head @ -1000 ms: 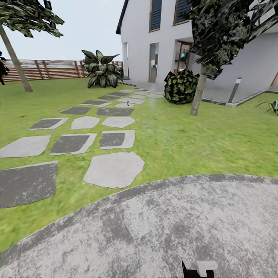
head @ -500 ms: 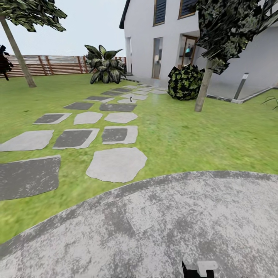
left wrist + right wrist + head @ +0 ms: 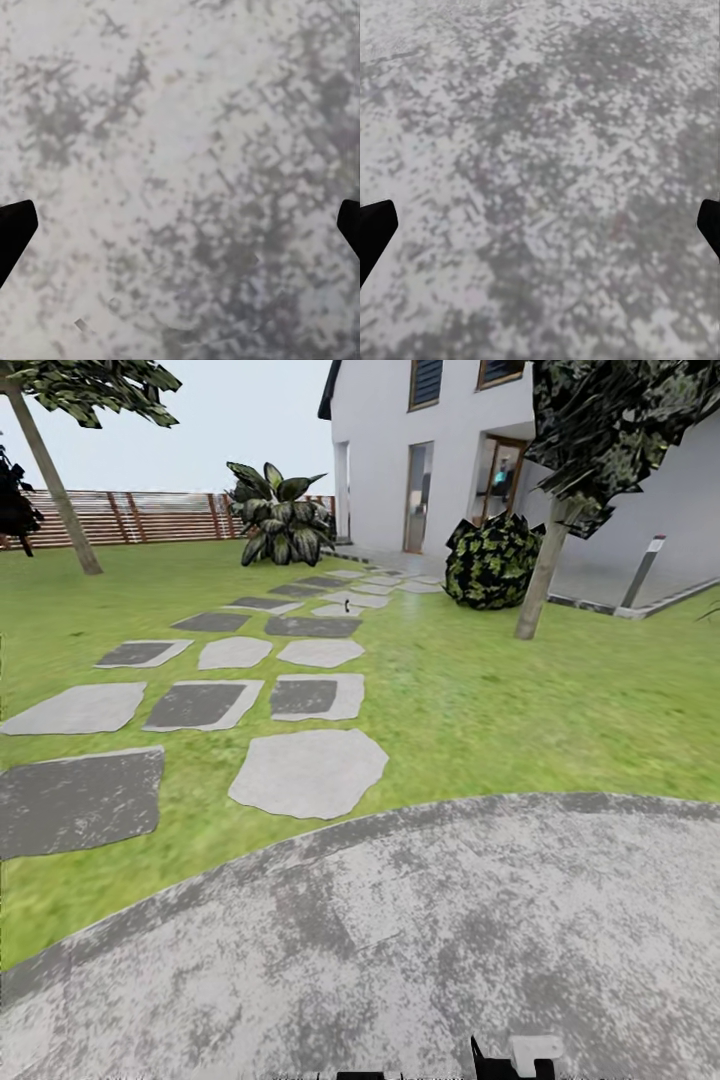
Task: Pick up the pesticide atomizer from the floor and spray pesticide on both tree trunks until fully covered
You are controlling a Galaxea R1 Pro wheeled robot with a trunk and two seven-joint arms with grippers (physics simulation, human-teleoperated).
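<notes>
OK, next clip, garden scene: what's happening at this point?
Nothing is being handled. The robot stands on a round grey paved patch, facing a lawn crossed by stepping stones toward a white house. A tiny dark object, possibly the pesticide atomizer, sits far up the path. One tree trunk rises by the fence, another trunk beside a round bush. Both wrist cameras look down at grey paving, fingertips wide apart and empty.

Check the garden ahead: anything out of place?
One thing: a tiny dark upright object stands alone on a pale grey stepping stone far up the path. It is too small to identify. Nothing looks spilled or damaged.
</notes>
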